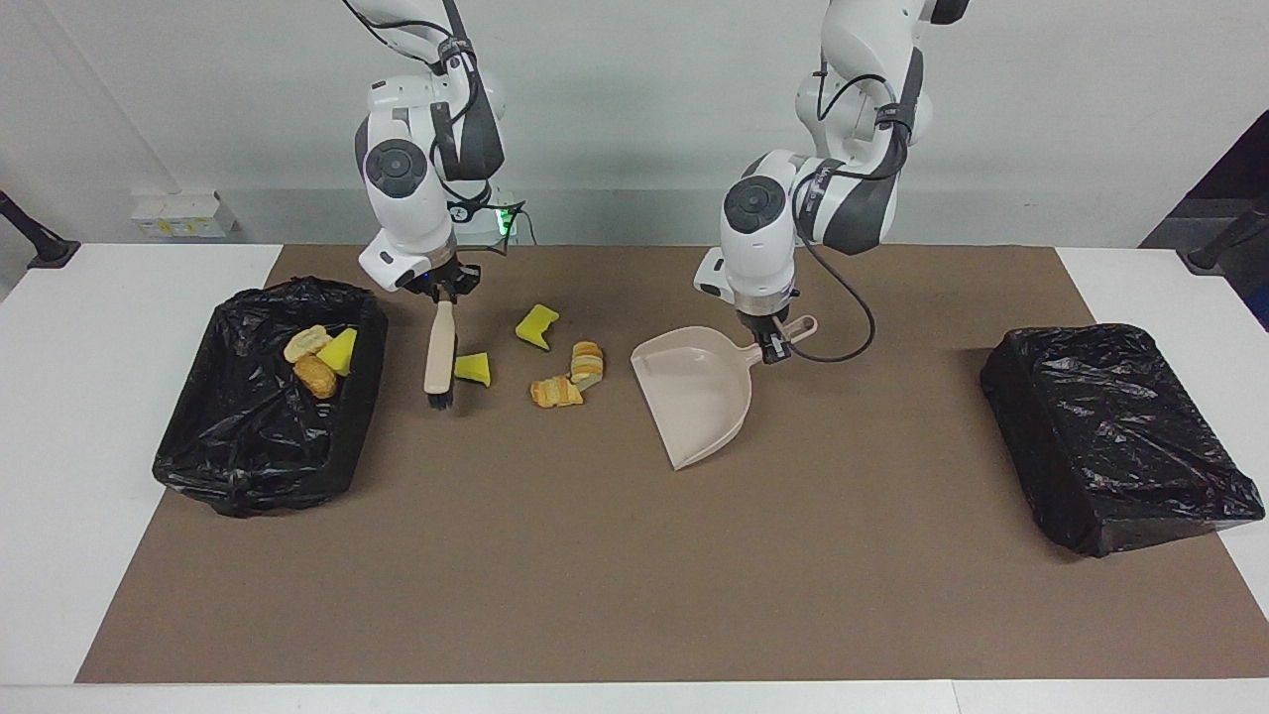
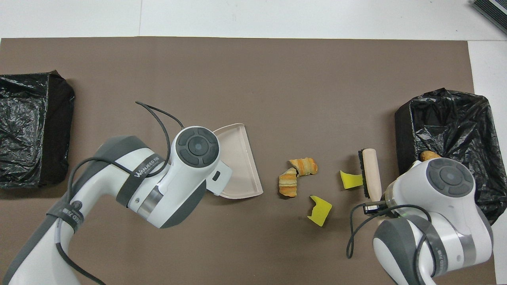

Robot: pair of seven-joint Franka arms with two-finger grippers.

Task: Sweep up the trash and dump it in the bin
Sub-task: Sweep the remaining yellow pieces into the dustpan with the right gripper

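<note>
My right gripper (image 1: 442, 295) is shut on the handle of a beige brush (image 1: 439, 349), which stands between the open black-lined bin (image 1: 248, 486) and a yellow wedge (image 1: 472, 368). A yellow-green sponge piece (image 1: 536, 326) and two bread-like lumps (image 1: 556, 393) (image 1: 587, 362) lie on the mat between brush and dustpan. My left gripper (image 1: 771, 342) is shut on the handle of the beige dustpan (image 1: 699, 392), whose mouth faces the lumps. Three scraps (image 1: 317, 359) lie in the bin. The overhead view shows the brush (image 2: 371, 174), the wedge (image 2: 349, 179), the lumps (image 2: 295, 176), the sponge piece (image 2: 320, 209) and the dustpan (image 2: 237, 158).
A brown mat (image 1: 634, 595) covers the table's middle. A second box wrapped in a black bag (image 1: 1110, 436) stands at the left arm's end. The bin's wall (image 2: 404, 134) is close beside the brush and my right arm.
</note>
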